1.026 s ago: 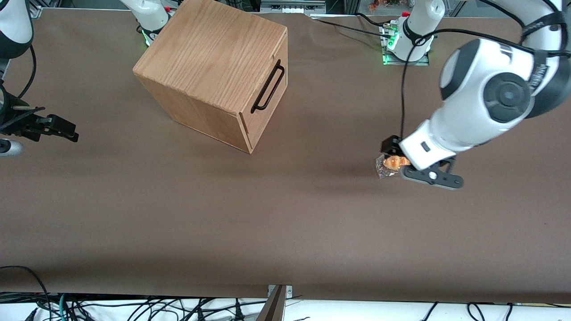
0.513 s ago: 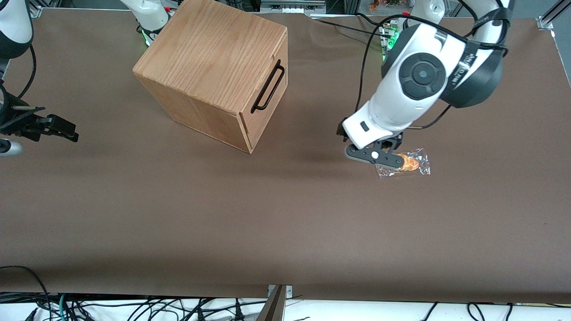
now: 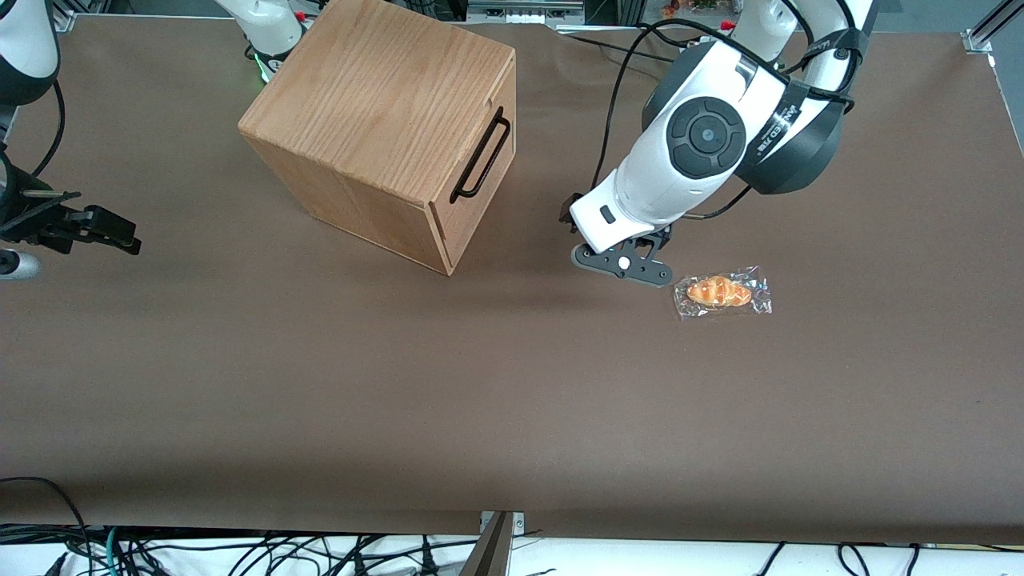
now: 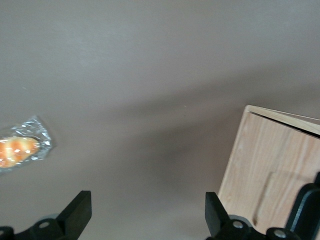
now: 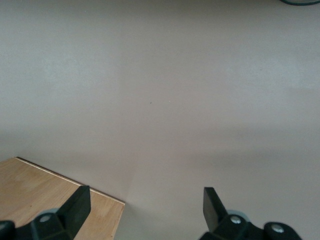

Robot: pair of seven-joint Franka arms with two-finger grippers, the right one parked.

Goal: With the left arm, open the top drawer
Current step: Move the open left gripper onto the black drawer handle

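Since a second ago the left arm (image 3: 704,152) has swung in from the working arm's end of the table, passing over the wrapped pastry (image 3: 722,293) and ending up between it and the wooden cabinet (image 3: 384,128). Its hand (image 3: 622,266) now hangs high over the table (image 3: 320,384) with nothing in it, fingers (image 4: 77,212) spread wide apart, which is pretty clear from the wrist camera since you see bare table between them. My guess is they're kept apart so they can slip around the handle once it gets there.

That pastry sits just beside the hand, not touching, and doesn't look like it got bumped.

Further out, the top drawer (image 3: 480,172) looks fully shut, its front flush with the cabinet, and its black bar handle (image 3: 481,157) faces the working arm's end, so the hand is approaching from the right side. Still a clear gap to close though. I'd say we're mid-approach, with grabbing and pulling yet to happen.
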